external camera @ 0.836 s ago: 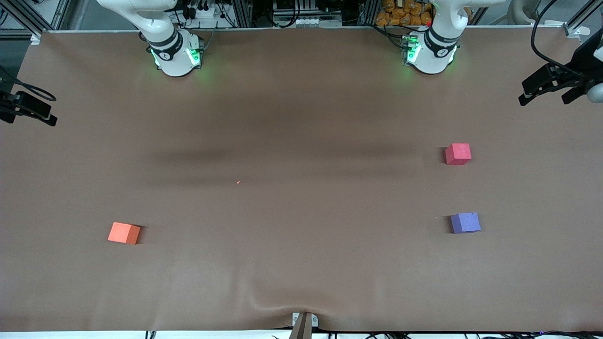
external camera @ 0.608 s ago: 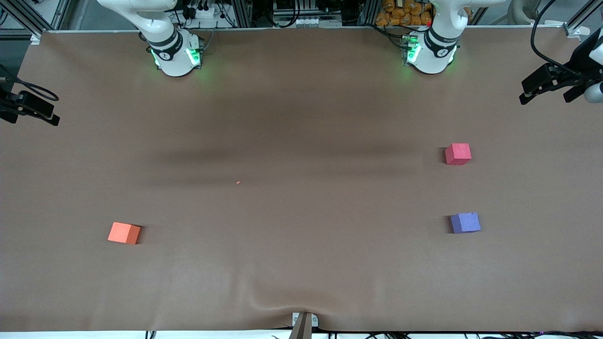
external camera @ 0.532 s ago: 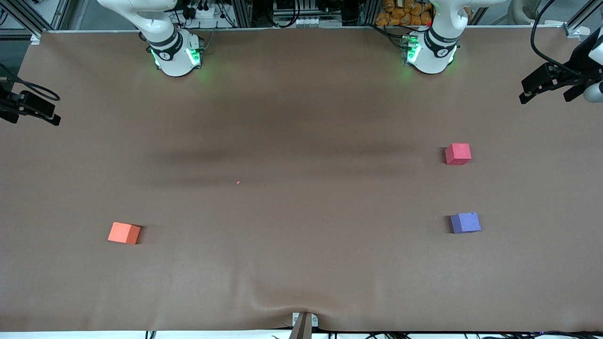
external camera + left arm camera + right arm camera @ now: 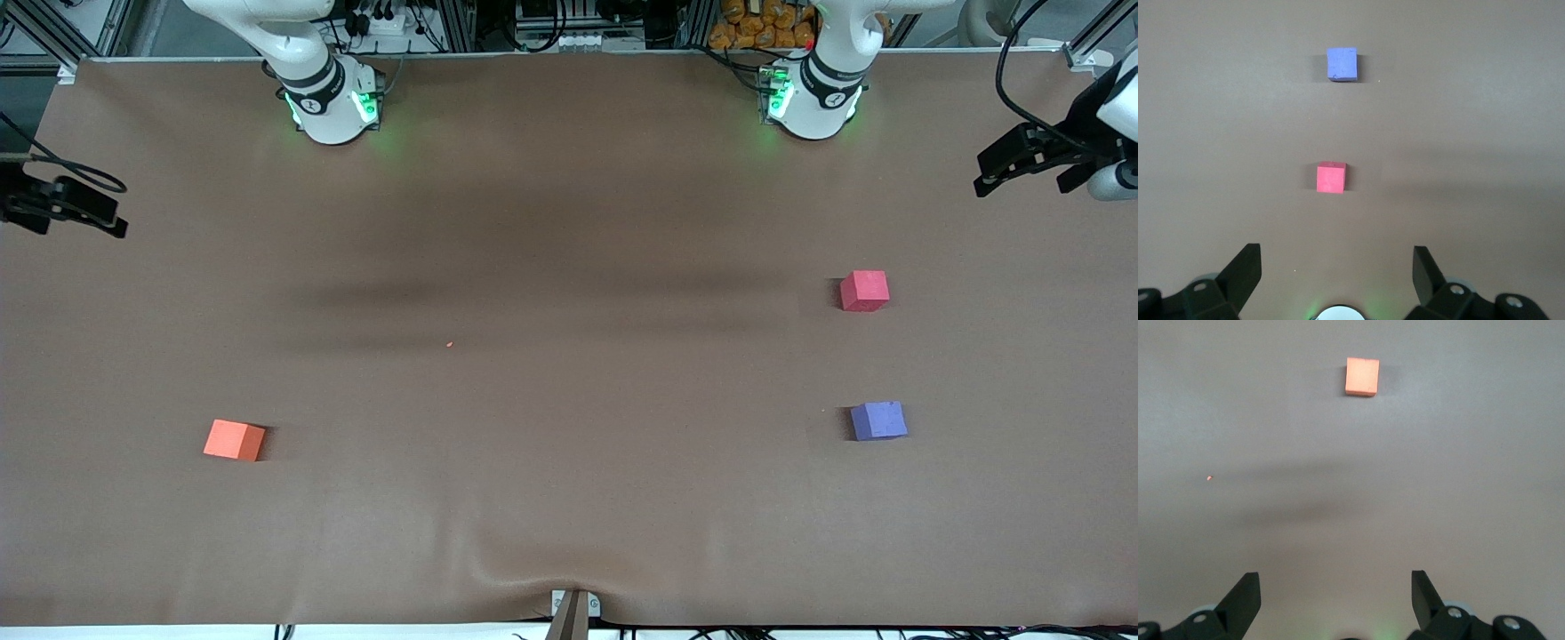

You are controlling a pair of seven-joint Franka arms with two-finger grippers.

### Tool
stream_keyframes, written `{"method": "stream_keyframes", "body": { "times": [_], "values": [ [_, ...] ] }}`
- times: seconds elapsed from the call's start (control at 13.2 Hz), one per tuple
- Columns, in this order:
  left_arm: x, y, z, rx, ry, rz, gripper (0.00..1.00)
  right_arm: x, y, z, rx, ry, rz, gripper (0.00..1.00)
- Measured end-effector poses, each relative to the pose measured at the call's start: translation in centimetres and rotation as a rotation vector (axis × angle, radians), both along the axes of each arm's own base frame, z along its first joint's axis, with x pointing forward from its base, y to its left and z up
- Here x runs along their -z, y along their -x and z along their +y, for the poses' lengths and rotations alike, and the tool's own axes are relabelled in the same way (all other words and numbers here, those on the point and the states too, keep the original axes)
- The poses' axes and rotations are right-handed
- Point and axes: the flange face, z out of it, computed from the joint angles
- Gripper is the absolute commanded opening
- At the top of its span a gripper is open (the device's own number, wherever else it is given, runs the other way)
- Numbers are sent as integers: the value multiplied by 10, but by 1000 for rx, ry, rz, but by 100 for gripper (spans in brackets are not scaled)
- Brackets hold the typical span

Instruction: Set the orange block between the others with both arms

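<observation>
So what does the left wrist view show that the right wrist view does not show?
Only the left wrist view shows the red-pink cube, the purple-blue cube and the open left gripper. Only the right wrist view shows the orange block, a tiny orange speck and the open right gripper. Both show the brown table.

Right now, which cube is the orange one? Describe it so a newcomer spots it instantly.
On the brown table, look toward the right arm's end, where one cube sits alone. That is the orange block, bright orange. The red-pink cube and purple-blue cube sit as a pair at the left arm's end.
</observation>
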Motion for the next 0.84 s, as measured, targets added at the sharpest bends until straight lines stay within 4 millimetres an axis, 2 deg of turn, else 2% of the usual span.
{"method": "stream_keyframes", "body": {
  "times": [0.15,0.38,0.53,0.68,0.84],
  "values": [
    [4,-1,-11,20,-3,8,100,51,-26,5,-11,-2,45,100],
    [10,-5,-16,29,-4,20,100,170,-86,6,-17,-1,71,100],
    [11,-5,-17,32,-5,21,100,244,-116,4,-16,4,34,100],
    [11,-5,-23,44,-16,21,100,303,-136,-3,-8,11,-28,100],
    [11,-4,-27,51,-20,21,100,347,-146,-9,-4,17,-70,100]
  ]
}}
